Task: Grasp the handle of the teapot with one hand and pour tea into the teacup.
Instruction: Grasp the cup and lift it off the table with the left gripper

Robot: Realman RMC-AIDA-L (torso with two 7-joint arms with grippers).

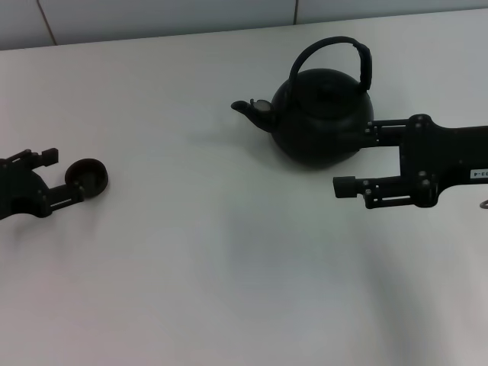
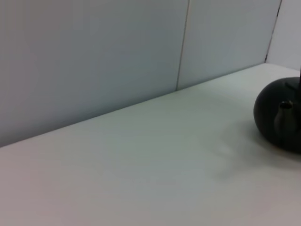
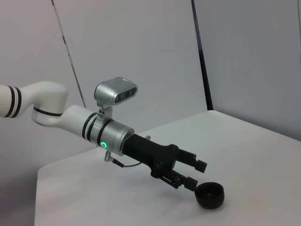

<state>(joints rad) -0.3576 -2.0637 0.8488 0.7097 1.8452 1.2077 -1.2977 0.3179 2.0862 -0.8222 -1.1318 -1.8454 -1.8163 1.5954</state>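
Flanking right hand [image 1: 353,156] — teapot [image 1: 320,116] just beside

Only a small white label [image 1: 478,173] on the right arm's black body, at three o'clock of the head view, bears marks, too small to read; nothing else carries text.

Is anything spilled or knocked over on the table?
No. The round matte-black teapot stands upright, and the tiny dark teacup sits upright by the left tool. The right tool waits beside the teapot.
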